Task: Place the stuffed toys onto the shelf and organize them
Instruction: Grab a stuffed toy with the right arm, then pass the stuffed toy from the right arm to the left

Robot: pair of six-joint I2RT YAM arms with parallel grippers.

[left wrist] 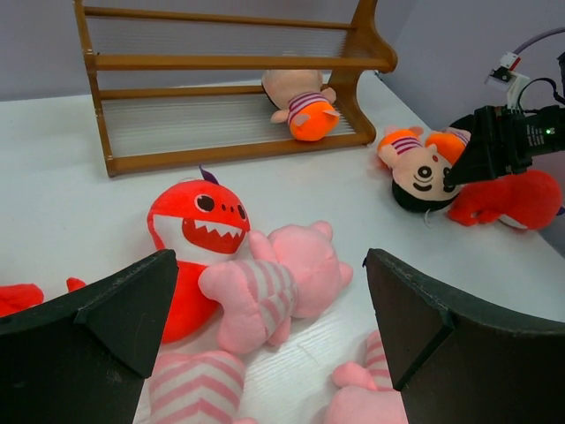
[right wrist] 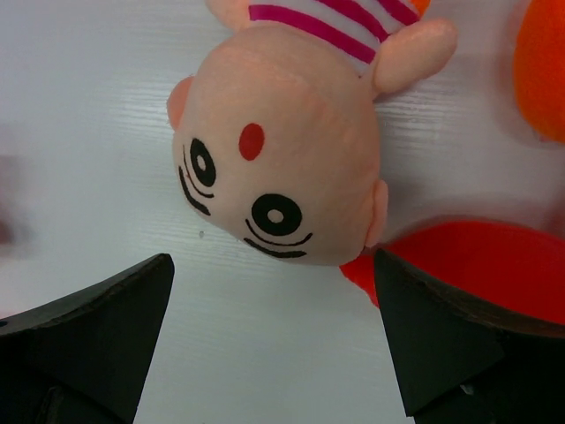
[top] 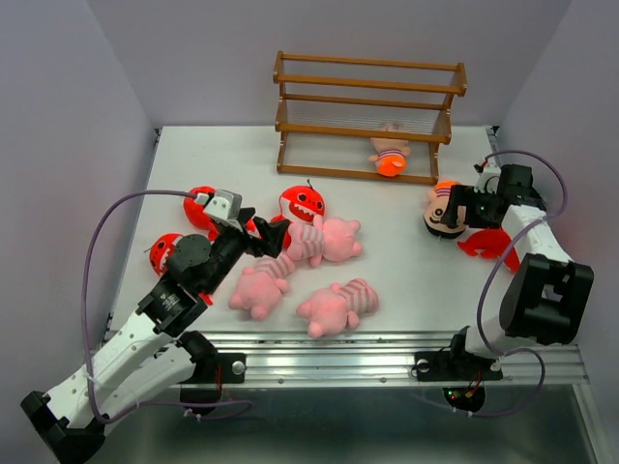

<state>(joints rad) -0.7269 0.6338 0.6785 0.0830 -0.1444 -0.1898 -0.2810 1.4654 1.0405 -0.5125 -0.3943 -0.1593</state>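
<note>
Left gripper [left wrist: 269, 296] hung with jaws spread wide and empty over the pink striped animal [left wrist: 265, 291] at lower centre of its wrist view; that toy lay pressed against a red shark [left wrist: 196, 231], so a close there could have snagged both. Right gripper [right wrist: 274, 300] gaped just as wide under the face of an orange-footed doll [right wrist: 278, 168] lying against a second shark [right wrist: 477, 261] at lower right, and a pinch on that round head could have slipped. The shelf [top: 368, 92], top centre of the overhead view, held one shelved doll [top: 390, 155] on its bottom tier, which a clumsy placement might have knocked out
</note>
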